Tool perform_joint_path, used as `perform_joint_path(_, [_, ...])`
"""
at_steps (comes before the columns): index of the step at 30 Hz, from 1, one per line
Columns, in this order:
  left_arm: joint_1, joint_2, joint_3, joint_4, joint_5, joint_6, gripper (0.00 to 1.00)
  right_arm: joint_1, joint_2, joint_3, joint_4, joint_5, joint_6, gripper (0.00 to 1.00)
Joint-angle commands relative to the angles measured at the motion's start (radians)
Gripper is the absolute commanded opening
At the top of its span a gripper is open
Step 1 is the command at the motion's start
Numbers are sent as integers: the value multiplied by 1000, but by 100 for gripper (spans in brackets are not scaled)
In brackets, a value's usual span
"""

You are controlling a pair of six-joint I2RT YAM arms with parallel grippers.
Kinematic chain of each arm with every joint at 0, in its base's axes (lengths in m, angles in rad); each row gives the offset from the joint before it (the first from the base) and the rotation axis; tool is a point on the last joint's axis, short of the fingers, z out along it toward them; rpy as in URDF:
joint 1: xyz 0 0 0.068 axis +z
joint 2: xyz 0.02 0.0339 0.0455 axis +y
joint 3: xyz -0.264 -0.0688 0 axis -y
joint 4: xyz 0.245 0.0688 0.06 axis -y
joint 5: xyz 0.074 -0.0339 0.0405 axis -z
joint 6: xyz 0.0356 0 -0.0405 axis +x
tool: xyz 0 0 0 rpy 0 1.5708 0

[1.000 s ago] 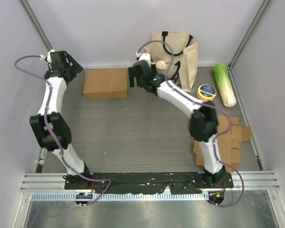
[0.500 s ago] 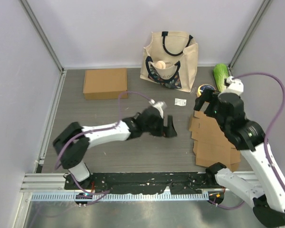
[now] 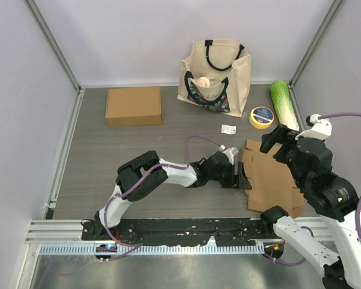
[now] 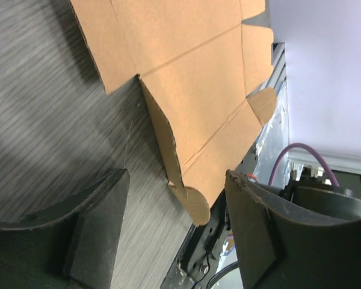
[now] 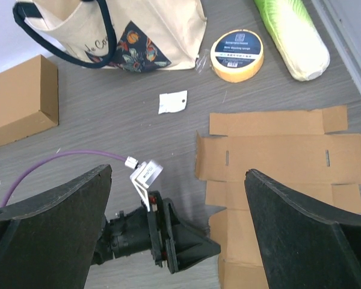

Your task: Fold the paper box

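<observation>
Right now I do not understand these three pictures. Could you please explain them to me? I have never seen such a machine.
These are two robot arms bolted at the near edge of a table. Each ends in a two-finger gripper. One picture comes from a fixed camera above, and the other two come from cameras on the wrists. On the table lie a flat cardboard sheet, a closed box, a tote bag, tape, a cabbage and a small paper tag. The left gripper is low at the sheet's edge, with its jaws open on either side of a flap. The right gripper hangs open above the table. Nothing is held.
</observation>
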Motion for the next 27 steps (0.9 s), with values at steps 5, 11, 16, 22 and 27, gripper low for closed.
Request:
perform_joint_path(5, [7, 71, 76, -48, -30, -10, 27, 1, -7, -63, 12, -62, 29, 97])
perform_joint_path(11, [104, -85, -136, -117, -70, -2, 2, 2, 27, -147, 69, -136, 9, 96])
perform_joint_path(16, [167, -300, -355, -286, -53, 62, 0, 2, 123, -236, 175, -244, 11, 96])
perform_joint_path(22, [242, -573, -587, -492, -39, 82, 0, 5, 272, -328, 349, -379, 46, 94])
perform_joint_path(27, [315, -792, -676, -664, -86, 95, 0, 13, 386, -389, 507, -548, 29, 92])
